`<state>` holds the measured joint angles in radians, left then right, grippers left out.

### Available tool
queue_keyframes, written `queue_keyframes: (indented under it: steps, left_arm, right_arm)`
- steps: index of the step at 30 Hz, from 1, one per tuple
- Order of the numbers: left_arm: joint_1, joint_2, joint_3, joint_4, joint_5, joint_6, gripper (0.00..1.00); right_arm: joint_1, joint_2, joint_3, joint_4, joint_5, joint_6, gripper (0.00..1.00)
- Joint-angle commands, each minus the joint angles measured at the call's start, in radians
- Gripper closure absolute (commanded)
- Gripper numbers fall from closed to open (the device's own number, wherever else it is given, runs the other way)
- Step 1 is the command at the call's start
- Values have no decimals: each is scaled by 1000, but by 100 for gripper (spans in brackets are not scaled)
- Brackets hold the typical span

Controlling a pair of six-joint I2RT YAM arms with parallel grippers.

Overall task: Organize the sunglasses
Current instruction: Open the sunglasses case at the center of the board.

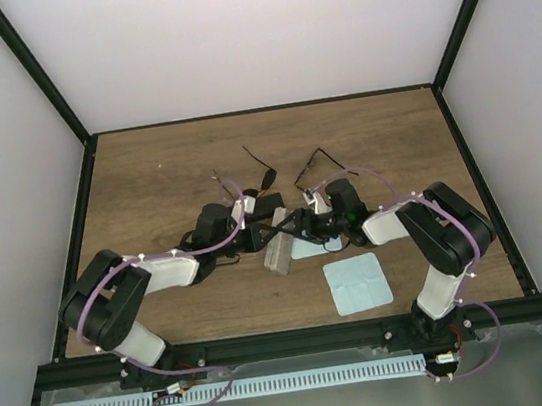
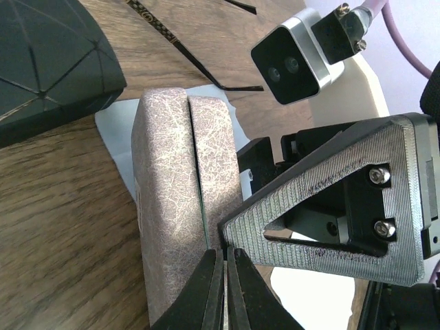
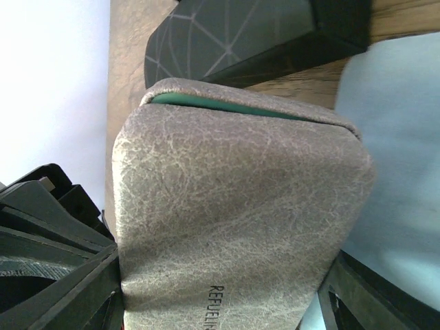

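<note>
Sunglasses (image 1: 267, 176) outside grey case (image 3: 240, 206) (both pairs)

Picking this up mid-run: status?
Left gripper shut, tips at grey case seam. Right gripper clamps case. Sunglasses loose on table beyond. Black case close by.

Looks like a robot lab, a test booth, not a home. Plain white walls (image 1: 246, 25) close in the back & both sides, w/ black metal bars (image 1: 35, 69) running up at upper left & upper right. A brown wood table (image 1: 147, 180) fills the middle. 2 robot arms are bolted at the bottom edge: left arm (image 1: 114, 306) at lower left, right arm (image 1: 448, 239) at lower right. A white slotted cable strip (image 1: 237, 390) runs along the very bottom. In the left wrist view, a small cam (image 2: 292, 62) & a purple cable (image 2: 405, 27) sit at upper right.
</note>
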<state>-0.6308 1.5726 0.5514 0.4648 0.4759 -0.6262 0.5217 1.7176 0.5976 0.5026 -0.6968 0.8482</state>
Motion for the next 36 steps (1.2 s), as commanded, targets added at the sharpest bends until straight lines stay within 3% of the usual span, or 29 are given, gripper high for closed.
queue_keyframes:
  steps: [1,25,36]
  left_arm:
    - [-8,158,-19,-103,3,-46,96]
    - [-7,205,-34,-78,23,-97,96]
    - [-50,-4,-39,-256,-50,34,96]
  right_arm:
    - [45,-58,-7,99,-93,-163,99]
    - [39,-104,-44,126,-55,-146,99]
    - [37,-71,-22,90,-34,-166,99]
